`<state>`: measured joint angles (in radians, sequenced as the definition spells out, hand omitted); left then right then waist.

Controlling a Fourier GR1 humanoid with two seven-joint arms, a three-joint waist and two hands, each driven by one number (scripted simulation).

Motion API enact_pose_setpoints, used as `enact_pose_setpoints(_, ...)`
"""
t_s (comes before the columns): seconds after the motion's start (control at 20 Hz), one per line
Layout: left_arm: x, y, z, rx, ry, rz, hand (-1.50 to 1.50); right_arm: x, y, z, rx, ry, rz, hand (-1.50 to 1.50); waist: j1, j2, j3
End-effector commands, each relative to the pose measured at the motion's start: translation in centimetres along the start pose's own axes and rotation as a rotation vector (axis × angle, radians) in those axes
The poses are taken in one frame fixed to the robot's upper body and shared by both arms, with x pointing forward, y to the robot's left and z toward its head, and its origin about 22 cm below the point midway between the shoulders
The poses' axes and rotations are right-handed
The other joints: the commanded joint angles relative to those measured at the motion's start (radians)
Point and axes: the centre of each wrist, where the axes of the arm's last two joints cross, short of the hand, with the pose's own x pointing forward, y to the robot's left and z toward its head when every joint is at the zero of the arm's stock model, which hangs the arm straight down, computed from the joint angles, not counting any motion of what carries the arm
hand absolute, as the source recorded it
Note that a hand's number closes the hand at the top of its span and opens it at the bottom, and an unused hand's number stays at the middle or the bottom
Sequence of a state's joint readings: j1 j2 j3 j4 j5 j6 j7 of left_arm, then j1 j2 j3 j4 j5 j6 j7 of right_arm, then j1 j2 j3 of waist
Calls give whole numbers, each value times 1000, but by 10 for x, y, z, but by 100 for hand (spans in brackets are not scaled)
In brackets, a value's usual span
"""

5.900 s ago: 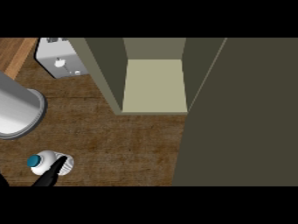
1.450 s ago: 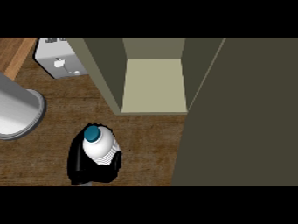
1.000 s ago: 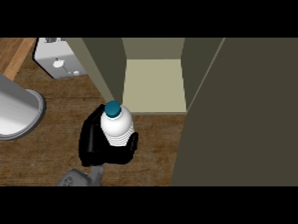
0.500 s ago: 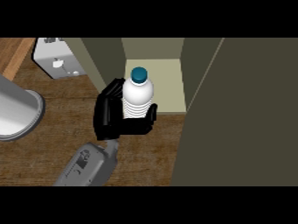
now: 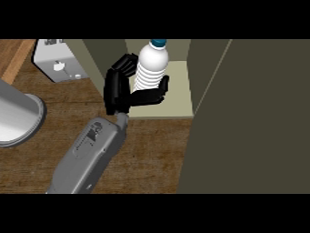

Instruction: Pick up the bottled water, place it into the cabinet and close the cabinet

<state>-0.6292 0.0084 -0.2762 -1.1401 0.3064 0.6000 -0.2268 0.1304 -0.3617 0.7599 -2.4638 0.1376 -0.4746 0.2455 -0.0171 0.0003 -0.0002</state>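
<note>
1. A large grey cylinder (image 5: 6,113) is standing upright at the far left of the head view, its round base resting on the wooden counter (image 5: 144,159); it is running off the left edge.

2. Above it, near the upper left, a small light grey box (image 5: 60,66) with a few dark marks on its face is sitting on the counter, just beside the cabinet's left wall.

3. A grey forearm (image 5: 90,157) is coming in from the lower edge, left of centre, and slanting up and to the right toward the cabinet's opening. Which of the robot's arms it is cannot be read for sure from this single view; it is being taken here as the left hand (image 5: 127,93), since it is entering on the left half.

4. That black hand is curling round the bottled water (image 5: 150,66), with fingers showing on the bottle's left side and the thumb wrapping across its lower right. The lower part of the bottle is hiding behind the hand.

5. The bottled water is standing roughly upright in the grasp, white and ribbed with a teal cap at the top, over the pale floor of the cabinet (image 5: 177,86) near the front edge. Whether its base is touching that floor cannot be told.

6. At the right, the cabinet door (image 5: 264,118) is standing open as a broad dark olive panel, filling the right part of the view.
</note>
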Motion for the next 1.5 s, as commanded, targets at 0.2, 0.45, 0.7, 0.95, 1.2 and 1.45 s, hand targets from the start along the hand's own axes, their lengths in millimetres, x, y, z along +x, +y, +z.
enact_pose_setpoints(0.2,-7,-7,-39,44,28,-121,150,28,-11,9,-8,-50,-9,-150,-4,2,0)
enact_pose_setpoints(0.45,-22,-10,-43,73,43,-181,150,31,-7,16,-8,-50,-18,-150,-14,2,0)
enact_pose_setpoints(0.7,-48,5,-44,92,59,-302,150,20,-1,11,17,-31,-39,-150,-15,6,0)
enact_pose_setpoints(0.95,-52,4,-54,138,78,-412,150,26,1,16,30,-34,-41,-150,-35,9,-1)
enact_pose_setpoints(1.2,-49,3,-63,147,97,-401,150,23,-2,8,17,-39,-33,-150,-29,12,-1)
enact_pose_setpoints(1.45,-63,22,-59,189,110,-423,150,15,-1,6,27,-58,-27,-150,-40,18,-1)
